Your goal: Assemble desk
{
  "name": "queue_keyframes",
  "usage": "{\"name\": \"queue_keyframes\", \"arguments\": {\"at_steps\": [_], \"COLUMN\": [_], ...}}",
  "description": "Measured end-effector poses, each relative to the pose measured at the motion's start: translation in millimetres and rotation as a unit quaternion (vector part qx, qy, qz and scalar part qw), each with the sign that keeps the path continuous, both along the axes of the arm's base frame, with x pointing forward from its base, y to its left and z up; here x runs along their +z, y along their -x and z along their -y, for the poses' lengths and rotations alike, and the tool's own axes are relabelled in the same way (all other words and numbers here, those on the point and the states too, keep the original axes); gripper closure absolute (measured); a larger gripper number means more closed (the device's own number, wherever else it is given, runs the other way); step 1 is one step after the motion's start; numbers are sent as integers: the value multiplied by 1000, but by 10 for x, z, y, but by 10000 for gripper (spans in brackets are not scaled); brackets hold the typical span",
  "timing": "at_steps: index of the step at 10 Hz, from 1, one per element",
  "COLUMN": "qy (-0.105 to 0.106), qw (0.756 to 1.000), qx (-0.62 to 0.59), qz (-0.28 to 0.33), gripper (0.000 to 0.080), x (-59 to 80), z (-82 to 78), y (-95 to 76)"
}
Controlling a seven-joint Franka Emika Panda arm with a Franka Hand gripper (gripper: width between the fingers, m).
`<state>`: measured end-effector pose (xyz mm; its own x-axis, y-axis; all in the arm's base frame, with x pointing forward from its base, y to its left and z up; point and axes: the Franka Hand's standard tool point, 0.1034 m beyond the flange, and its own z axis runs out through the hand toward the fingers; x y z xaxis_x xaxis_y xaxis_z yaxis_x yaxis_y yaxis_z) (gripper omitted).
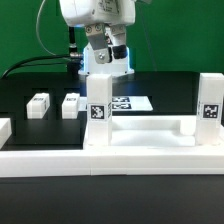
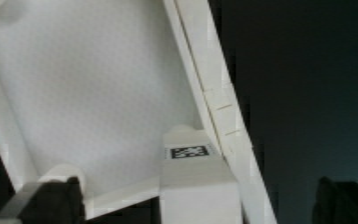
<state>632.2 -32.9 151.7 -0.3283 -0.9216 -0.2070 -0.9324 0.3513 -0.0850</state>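
The white desk top (image 1: 150,131) lies upside down near the table's front, rim up. Two square legs stand on it: one (image 1: 98,104) at its corner on the exterior view's left, one (image 1: 210,103) on the right, both with black-and-white tags. My gripper (image 1: 103,62) hangs just above the left standing leg. In the wrist view that leg (image 2: 197,170) with its tag rises from the desk top (image 2: 87,90) between my dark fingers (image 2: 51,200), with a gap on each side. My gripper (image 2: 194,208) is open and holds nothing.
Two loose white legs (image 1: 38,105) (image 1: 70,103) lie on the black table toward the exterior view's left. The marker board (image 1: 133,102) lies flat behind the desk top. A long white border rail (image 1: 100,162) runs along the front, and another piece (image 1: 5,128) sits at the left edge.
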Motion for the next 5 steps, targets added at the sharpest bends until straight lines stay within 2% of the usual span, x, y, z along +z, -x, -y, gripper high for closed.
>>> {"name": "queue_keyframes", "arguments": {"at_steps": [1, 2, 3, 4, 5], "qy": [0, -4, -9, -13, -13], "qw": [1000, 1000, 999, 999, 999], "qx": [4, 18, 25, 32, 33], "qz": [3, -8, -22, -33, -31], "gripper": [150, 150, 150, 150, 150], "x": [-13, -64, -102, -115, -111], "z": [-178, -461, -643, -708, -691], "y": [43, 168, 255, 297, 289]}}
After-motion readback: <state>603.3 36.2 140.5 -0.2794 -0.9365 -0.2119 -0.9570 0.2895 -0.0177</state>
